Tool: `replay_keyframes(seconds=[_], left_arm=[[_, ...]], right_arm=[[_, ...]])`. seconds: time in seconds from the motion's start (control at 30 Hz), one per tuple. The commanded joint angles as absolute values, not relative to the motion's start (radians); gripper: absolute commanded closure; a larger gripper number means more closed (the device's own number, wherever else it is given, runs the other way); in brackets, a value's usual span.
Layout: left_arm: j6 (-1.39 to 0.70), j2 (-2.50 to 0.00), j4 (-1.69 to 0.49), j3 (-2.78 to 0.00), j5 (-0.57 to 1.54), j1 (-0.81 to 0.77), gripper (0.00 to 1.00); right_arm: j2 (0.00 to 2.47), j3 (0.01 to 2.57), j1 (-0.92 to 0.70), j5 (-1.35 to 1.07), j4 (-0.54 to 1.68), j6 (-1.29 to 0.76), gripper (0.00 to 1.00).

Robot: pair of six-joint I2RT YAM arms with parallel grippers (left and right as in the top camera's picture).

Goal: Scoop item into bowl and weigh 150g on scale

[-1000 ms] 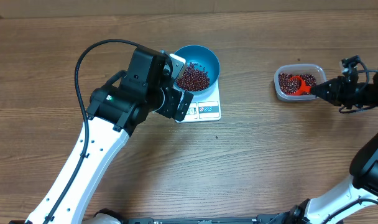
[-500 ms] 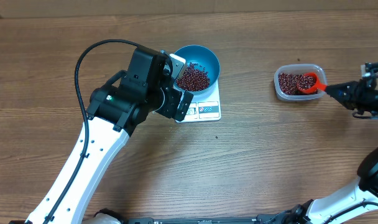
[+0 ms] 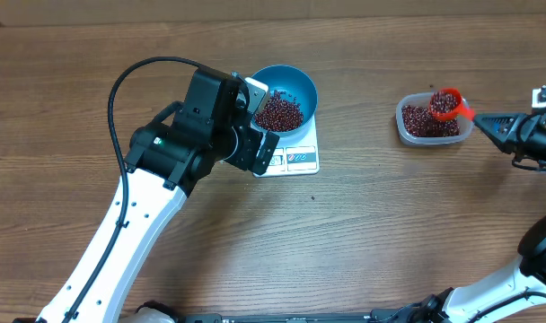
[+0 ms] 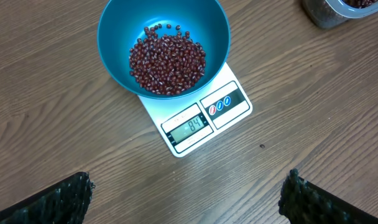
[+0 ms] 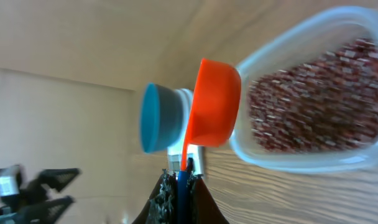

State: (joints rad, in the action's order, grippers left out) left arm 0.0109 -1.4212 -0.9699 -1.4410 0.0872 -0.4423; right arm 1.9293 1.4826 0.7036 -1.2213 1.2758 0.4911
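The blue bowl point(image 3: 288, 94) point(image 4: 164, 46) stands on the white scale point(image 3: 295, 157) point(image 4: 198, 121) and holds a heap of dark red beans point(image 3: 278, 113) point(image 4: 167, 62). My left gripper point(image 4: 189, 202) hangs open over bare wood just in front of the scale, its arm covering the scale's left side in the overhead view. My right gripper point(image 3: 488, 121) point(image 5: 183, 180) is shut on the handle of a red scoop point(image 3: 446, 104) point(image 5: 214, 102) filled with beans, lifted above the clear tub point(image 3: 430, 121) point(image 5: 313, 106) of beans.
The left arm point(image 3: 179, 148) reaches across the table's left half up to the scale. The right arm point(image 3: 538, 135) comes in from the right edge. The tub sits near the table's right side.
My right gripper has pulled back to the right and lifted the scoop out of the tub's beans, now loaded. The left arm, bowl and scale have not moved.
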Motion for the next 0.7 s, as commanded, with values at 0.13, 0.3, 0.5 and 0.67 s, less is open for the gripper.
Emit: replay_keyframes(seconds=[0.13,0.3,0.5,0.67], left_arm=[[0.03,-1.426,-0.968,-1.449,0.101,-0.439,0.0],[0.03,-1.426,-0.968,-1.449,0.101,-0.439,0.0],[0.03,-1.426,-0.968,-1.449,0.101,-0.439,0.0],[0.03,-1.426,-0.968,-1.449,0.101,-0.439,0.0]], right_arm=[[1.887,1.486,0.619,-1.349,1.287,0.505,0.96],[1.867,1.513,0.508,-1.409,1.292,0.498,0.96],[1.867,1.552,0.341,-1.454,1.281,0.494,0.96],[1.867,1.56,0.229,-1.46,1.153,0.339,0.96]])
